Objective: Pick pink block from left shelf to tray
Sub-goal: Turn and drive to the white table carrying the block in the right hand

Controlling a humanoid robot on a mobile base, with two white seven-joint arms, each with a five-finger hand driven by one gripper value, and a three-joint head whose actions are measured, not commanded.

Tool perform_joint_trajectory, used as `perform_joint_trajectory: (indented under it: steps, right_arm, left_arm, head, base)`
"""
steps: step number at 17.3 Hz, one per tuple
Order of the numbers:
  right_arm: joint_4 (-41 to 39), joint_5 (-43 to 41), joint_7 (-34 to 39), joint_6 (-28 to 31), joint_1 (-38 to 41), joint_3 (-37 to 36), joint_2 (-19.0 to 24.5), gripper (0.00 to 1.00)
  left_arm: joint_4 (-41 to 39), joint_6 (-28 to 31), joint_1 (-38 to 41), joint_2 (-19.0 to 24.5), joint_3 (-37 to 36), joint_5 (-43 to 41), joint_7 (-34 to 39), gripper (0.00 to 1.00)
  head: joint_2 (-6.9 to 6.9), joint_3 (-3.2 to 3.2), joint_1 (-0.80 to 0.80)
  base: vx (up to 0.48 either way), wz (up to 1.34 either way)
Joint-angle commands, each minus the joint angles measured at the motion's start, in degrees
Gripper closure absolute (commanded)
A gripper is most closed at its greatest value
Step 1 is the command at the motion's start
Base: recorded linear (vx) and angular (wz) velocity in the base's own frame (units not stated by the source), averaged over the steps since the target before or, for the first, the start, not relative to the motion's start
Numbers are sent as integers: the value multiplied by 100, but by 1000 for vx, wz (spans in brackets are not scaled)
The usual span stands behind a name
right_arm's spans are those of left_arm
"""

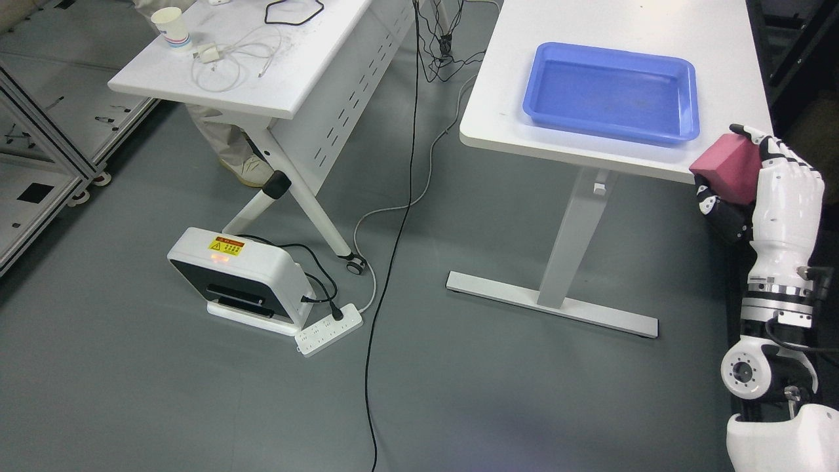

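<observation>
At the far left stands a metal-framed rack (pixel 39 151), only partly in view. Next to it a white folding table (pixel 275 65) carries a paper cup (pixel 172 27) and a loose white cable (pixel 229 62), with a person's trouser leg and shoe (pixel 246 167) showing underneath. On the floor below sit a white box-shaped device (pixel 239 278) and a power strip (pixel 329 328), and a long black cable (pixel 403 229) runs down the grey floor.

Further right, the white tabletop (pixel 498 111) bears the blue tray (pixel 613 92), which holds nothing.

At the right edge the right hand (pixel 780 190) is raised beside the tabletop's front corner, its fingers (pixel 777 151) wrapped over the top of the pink block (pixel 727 167) while the thumb presses from beneath. The block is held in the air, just off the near right corner of the tabletop, close to the tray but not yet over it. The left arm is out of view.

The block looks like a plain, matte, flat-faced solid, probably foam or light plastic, so it should weigh little and resist slipping. Its broad opposite faces are the sensible place to hold, which is how the hand has it; a grip on a corner could let it twist. It seems sturdy enough to be set or dropped a short way into the tray without harm, though a light block might bounce or skid on the smooth plastic floor.
</observation>
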Motion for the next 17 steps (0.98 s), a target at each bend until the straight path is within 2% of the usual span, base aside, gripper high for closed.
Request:
perform_joint_trajectory:
  steps: [1,11,17]
  right_arm:
    - [18,0,8,-1,-8,17,16,95]
    - [27,9,43,-1,-8,79,34,95]
    - [149,88,587,-62,1,439,51,93]
  left_arm:
    - [-100,-5,-131,100,0,-9,3,0]
    - [-100,-5,-131,100,0,-9,3,0]
    - [-100,-5,-131,100,0,-9,3,0]
  head:
    - [0,0,0]
    - [1,0,0]
    - [0,0,0]
  base:
    - [346,2]
    - [332,17]
    - [238,-9]
